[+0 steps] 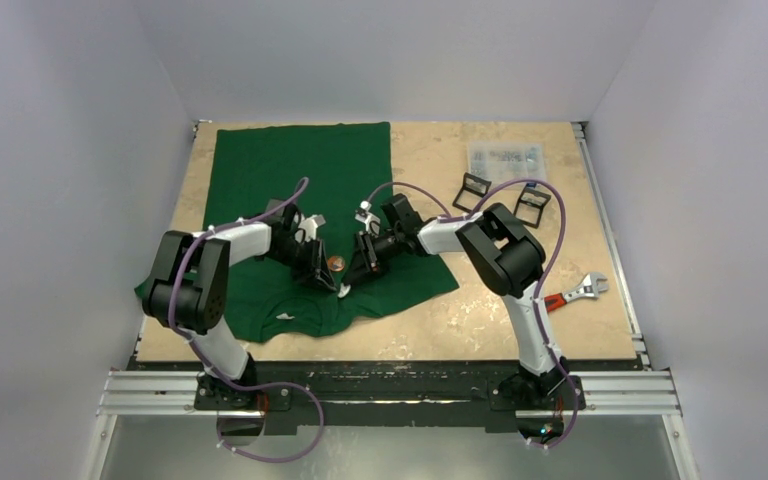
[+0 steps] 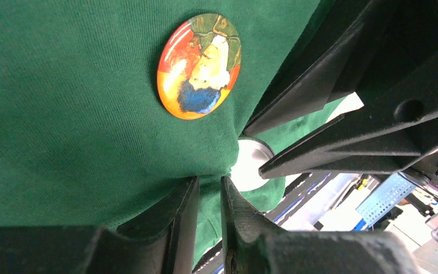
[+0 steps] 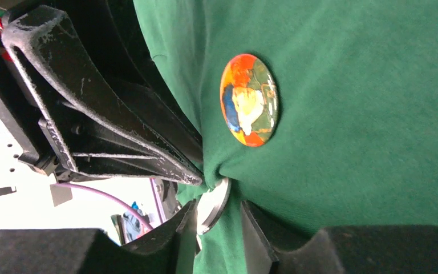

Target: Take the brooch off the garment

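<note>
Brooch [image 2: 199, 65]: round, orange, with a blue and green picture. Flat against the garment [image 1: 290, 180], a dark green T-shirt spread on the table [image 1: 480, 330]. Just beyond the fingertips of the left gripper [image 2: 210, 184] and, from the opposite side, just beyond those of the right gripper [image 3: 217, 206]. Touched by neither.

Left gripper: jaws drawn almost together, nipping a puckered fold of the garment right beside the brooch.

Right gripper: jaws partly apart, astride a silver disc [image 2: 250, 165] and a fold of green cloth. Firm clamp or loose straddle: cannot tell. Tips nearly meeting the left gripper's at the same pucker.

Well to the right of the right gripper: wrench [image 1: 580, 290], red-handled. Farther off, at the table's back: clear box [image 1: 505, 158].
</note>
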